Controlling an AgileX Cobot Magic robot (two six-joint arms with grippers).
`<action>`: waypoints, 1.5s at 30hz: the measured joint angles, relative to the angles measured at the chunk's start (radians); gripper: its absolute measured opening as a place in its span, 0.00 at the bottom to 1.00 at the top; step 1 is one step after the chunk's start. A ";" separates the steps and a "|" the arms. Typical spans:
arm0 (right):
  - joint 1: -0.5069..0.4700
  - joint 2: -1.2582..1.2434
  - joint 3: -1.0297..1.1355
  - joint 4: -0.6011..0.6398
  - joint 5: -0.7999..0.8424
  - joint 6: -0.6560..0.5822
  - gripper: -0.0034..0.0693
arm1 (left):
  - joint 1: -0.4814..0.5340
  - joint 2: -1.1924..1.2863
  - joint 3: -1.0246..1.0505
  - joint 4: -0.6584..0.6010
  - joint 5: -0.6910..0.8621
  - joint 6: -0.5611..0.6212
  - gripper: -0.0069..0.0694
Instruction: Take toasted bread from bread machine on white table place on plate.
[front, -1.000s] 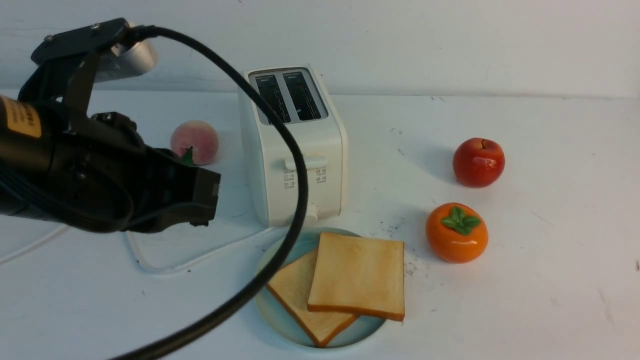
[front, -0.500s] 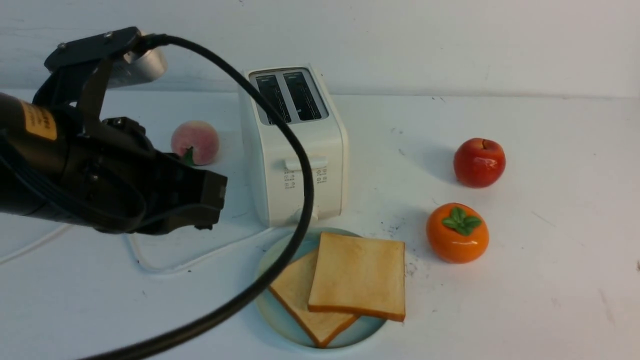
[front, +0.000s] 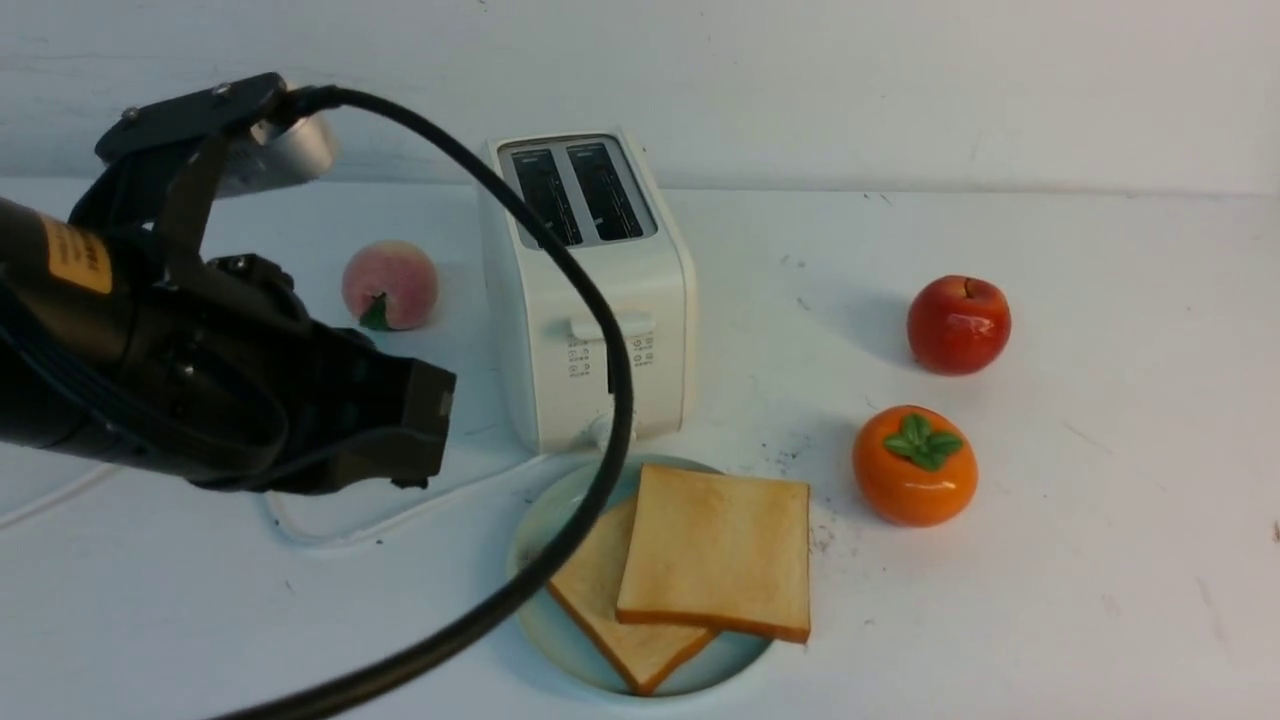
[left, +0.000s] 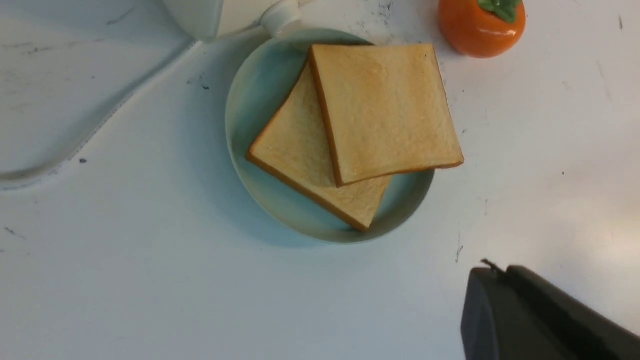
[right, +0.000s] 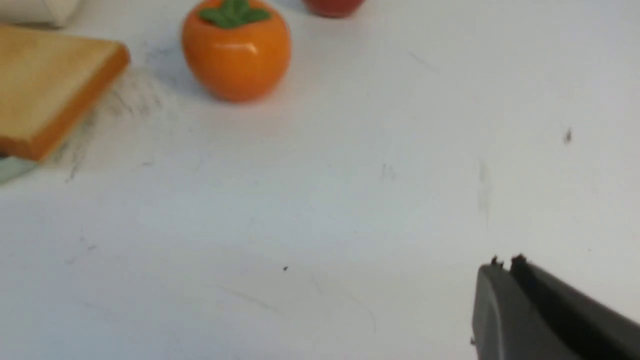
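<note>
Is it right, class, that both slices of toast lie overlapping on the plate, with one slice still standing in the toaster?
Not quite. In the front view both toaster slots are empty. Both slices of toast do lie overlapping on the plate.

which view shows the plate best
The left wrist view: the plate shows nearly whole from above. The front view has a black cable crossing it; the right wrist view catches only a sliver at the picture's edge.

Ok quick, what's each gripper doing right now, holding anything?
Left gripper: shut, holding nothing.
Right gripper: fingers together, looks shut, holding nothing.
</note>
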 joint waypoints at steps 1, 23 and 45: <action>0.017 0.000 0.001 -0.004 -0.005 0.000 0.10 | 0.000 -0.001 0.000 -0.004 0.012 -0.021 0.08; 0.031 0.000 0.003 -0.009 -0.010 0.000 0.12 | 0.000 -0.679 0.258 0.133 0.270 -0.182 0.08; 0.031 0.000 0.007 0.102 -0.028 0.000 0.17 | 0.000 -0.873 0.535 0.079 -0.294 -0.176 0.09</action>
